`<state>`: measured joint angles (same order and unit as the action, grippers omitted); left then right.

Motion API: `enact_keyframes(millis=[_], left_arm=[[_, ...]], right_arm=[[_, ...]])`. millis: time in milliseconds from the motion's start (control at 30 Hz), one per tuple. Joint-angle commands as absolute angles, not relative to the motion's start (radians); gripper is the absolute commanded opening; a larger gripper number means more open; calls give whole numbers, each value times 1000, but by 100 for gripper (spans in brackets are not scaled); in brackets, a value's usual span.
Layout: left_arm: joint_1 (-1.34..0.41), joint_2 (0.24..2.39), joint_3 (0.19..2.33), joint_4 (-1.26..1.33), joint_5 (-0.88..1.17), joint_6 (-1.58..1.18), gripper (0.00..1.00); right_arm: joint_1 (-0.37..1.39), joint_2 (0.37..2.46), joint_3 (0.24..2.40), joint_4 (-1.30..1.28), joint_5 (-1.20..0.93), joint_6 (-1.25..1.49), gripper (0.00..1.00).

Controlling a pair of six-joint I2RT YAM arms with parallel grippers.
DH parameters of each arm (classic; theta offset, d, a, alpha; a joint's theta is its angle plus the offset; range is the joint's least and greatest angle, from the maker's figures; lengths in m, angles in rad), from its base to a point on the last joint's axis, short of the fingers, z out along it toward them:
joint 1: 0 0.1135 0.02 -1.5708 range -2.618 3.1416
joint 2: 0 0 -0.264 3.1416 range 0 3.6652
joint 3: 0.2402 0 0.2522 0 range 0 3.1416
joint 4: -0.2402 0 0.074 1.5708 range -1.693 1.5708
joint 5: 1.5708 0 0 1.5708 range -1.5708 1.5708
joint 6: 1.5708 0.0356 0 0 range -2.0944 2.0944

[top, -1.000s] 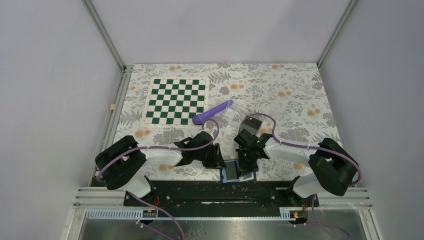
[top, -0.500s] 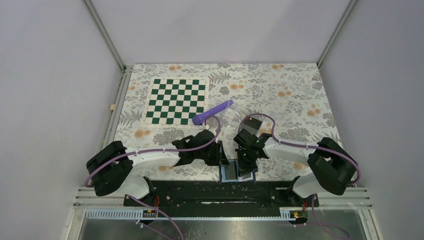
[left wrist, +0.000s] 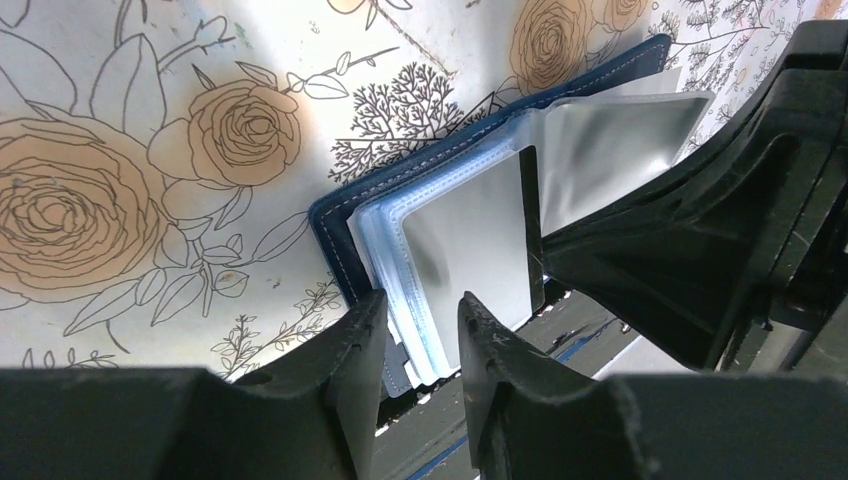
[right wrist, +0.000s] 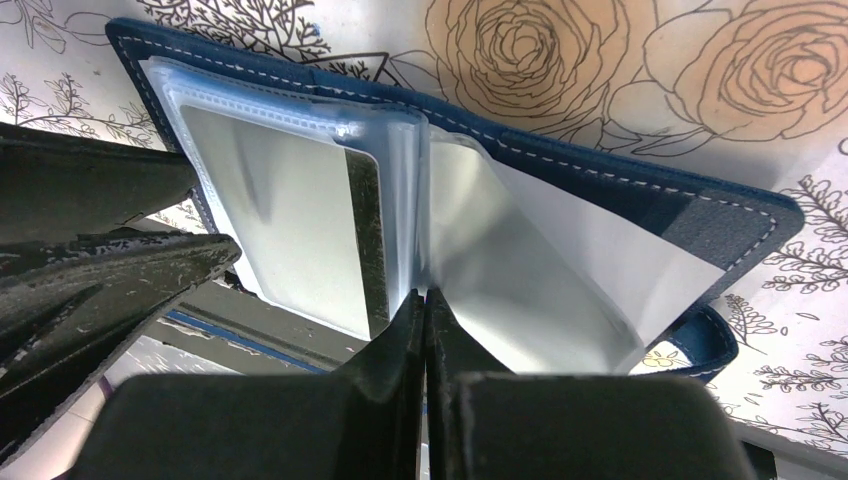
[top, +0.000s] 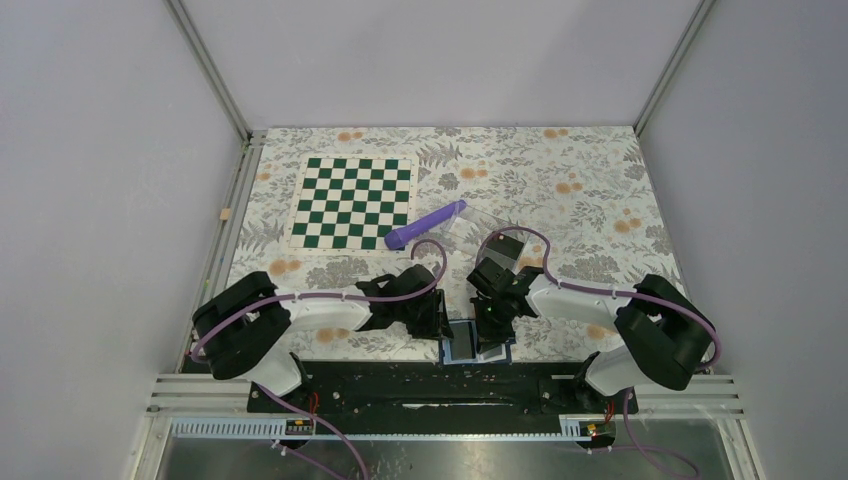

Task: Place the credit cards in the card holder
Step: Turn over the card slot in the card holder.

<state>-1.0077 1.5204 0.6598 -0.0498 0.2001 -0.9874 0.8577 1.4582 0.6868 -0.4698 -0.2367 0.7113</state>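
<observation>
The navy card holder lies open at the table's near edge, pale clear sleeves fanned up. A grey credit card with a dark stripe sits inside the left sleeve; it shows again in the left wrist view. My left gripper is open by a narrow gap, its fingers either side of the sleeves' near corner at the holder's left edge. My right gripper is shut, its tips pressed at the fold between the sleeves, over the navy cover. Both grippers crowd the holder in the top view, left and right.
A purple tube-shaped object and a clear plastic tray lie mid-table behind the arms. A green chessboard mat is at the back left. The black base rail runs just below the holder. The holder's snap tab hangs toward the rail.
The left arm's shoulder and elbow swung, and its gripper drew back slightly left of the holder with jaws a touch wider. The right arm and the holder stayed put.
</observation>
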Motion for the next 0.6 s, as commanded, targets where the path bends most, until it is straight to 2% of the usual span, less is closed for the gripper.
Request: enact_keyframes(millis=[0,133,233,400,567], left_arm=[[-1012,1531,692,-5,200,-981,30],[-1013,1517,700,-5,199,-975,22],[-1016,1507,706,-9,194,-972,21],[-1032,1493,758,-146,118,-945,35],[-1049,1484,788,-200,79,-932,36]], right_arm=[[863,1482,704,-460,-235,699,0],[863,1483,704,-455,-239,698,0],[863,1488,706,-455,-242,698,0],[864,1491,707,-454,-245,696,0],[864,1495,708,-450,-250,695,0]])
